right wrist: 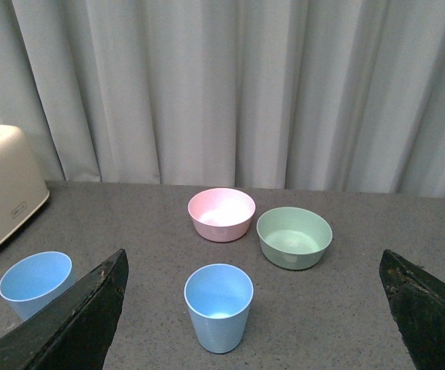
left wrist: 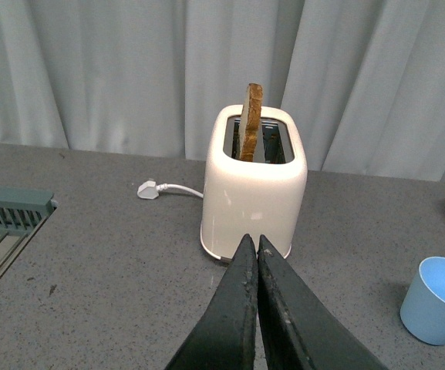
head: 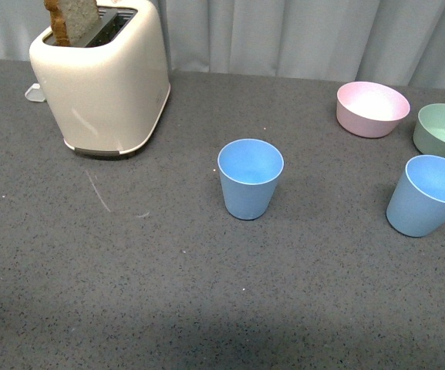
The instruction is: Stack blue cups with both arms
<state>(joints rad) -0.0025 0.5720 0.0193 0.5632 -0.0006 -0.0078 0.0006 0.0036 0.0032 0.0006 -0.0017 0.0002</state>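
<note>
Light-blue matte plastic tumbler (right wrist: pixel 218 307) sits upright dead ahead of my right claw (right wrist: pixel 253 258), jaws wide apart, so right arm's closer; twin tumbler (head: pixel 251 179) is mid-table, prob nearer my left claw (left wrist: pixel 253 248), pinched together, empty.

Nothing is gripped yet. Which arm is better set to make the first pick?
Right. The right gripper is open wide with one blue cup centred between its fingers. The left gripper is shut and faces the toaster, with the other blue cup off to its side.
</note>
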